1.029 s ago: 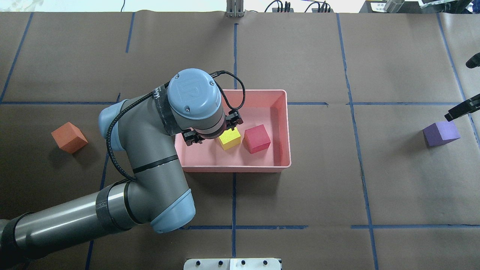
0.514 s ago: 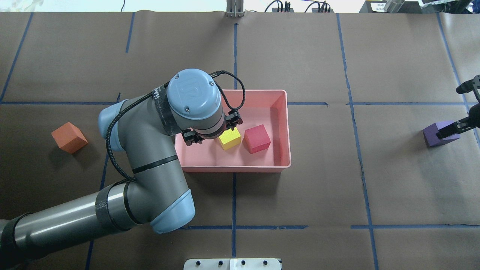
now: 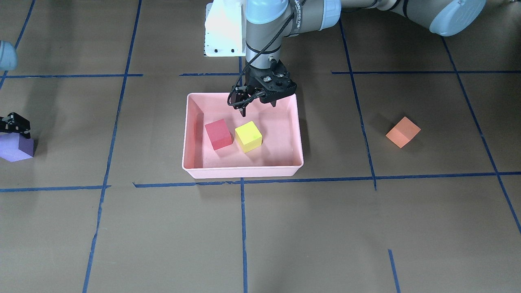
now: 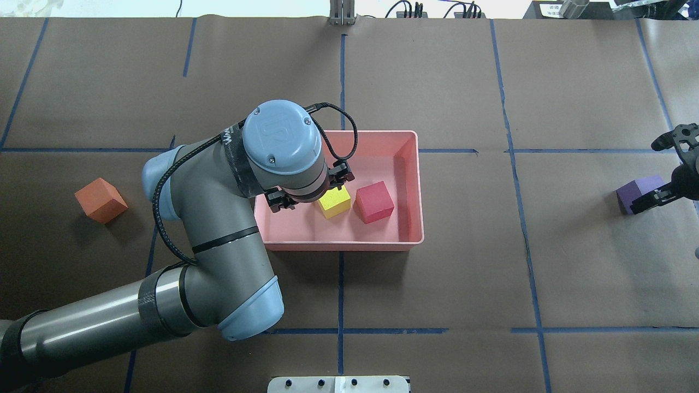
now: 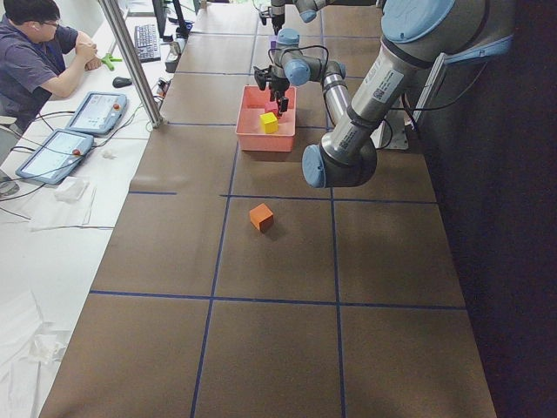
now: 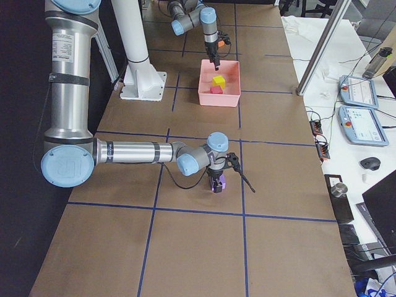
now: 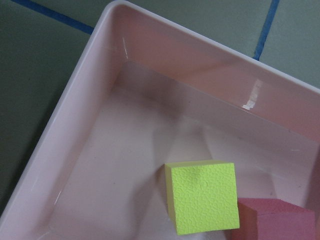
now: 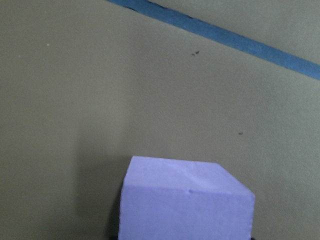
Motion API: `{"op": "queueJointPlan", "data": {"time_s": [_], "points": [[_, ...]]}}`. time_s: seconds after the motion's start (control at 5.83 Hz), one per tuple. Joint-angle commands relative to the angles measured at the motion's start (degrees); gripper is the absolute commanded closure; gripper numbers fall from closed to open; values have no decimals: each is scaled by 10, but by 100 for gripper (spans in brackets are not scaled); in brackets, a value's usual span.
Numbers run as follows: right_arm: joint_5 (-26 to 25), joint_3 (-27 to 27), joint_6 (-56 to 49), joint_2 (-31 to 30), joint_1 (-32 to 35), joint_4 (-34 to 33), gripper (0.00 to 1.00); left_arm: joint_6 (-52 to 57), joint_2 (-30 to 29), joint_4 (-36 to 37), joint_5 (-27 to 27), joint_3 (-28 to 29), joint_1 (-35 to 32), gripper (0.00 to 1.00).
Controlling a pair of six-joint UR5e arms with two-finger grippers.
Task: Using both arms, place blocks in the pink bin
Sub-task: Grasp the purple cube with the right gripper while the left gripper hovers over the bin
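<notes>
The pink bin [image 4: 413, 180] holds the red block [image 4: 374, 202] and the yellow-green block [image 4: 335, 202], side by side. My left gripper [image 3: 258, 107] hangs open and empty just above the bin's near side, over the yellow-green block [image 7: 201, 202]. The orange block [image 4: 101, 200] lies on the table to the left of the bin. The purple block [image 4: 629, 192] lies far right. My right gripper [image 4: 658, 180] is low over the purple block [image 3: 14, 148], open, with a finger [image 4: 650, 199] across its right part. The right wrist view shows the block [image 8: 185, 200] close below.
Brown paper with blue tape lines covers the table. The white pedestal base [image 3: 224, 28] stands in front of the bin. An operator [image 5: 43, 61] sits at a side desk with tablets.
My right gripper has moved in from the right edge and come down onto the purple block. My left arm and the blocks in the bin have not moved.
</notes>
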Motion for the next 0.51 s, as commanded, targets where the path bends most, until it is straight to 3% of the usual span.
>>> {"op": "queueJointPlan", "data": {"time_s": [0.0,0.34], "points": [[4,4,-3,11,-2,-1,65,0,0,-1,0,-2,0,0],[31,44,5,32,0,-8,65,67,24,2,-7,-25,-1,0]]}}
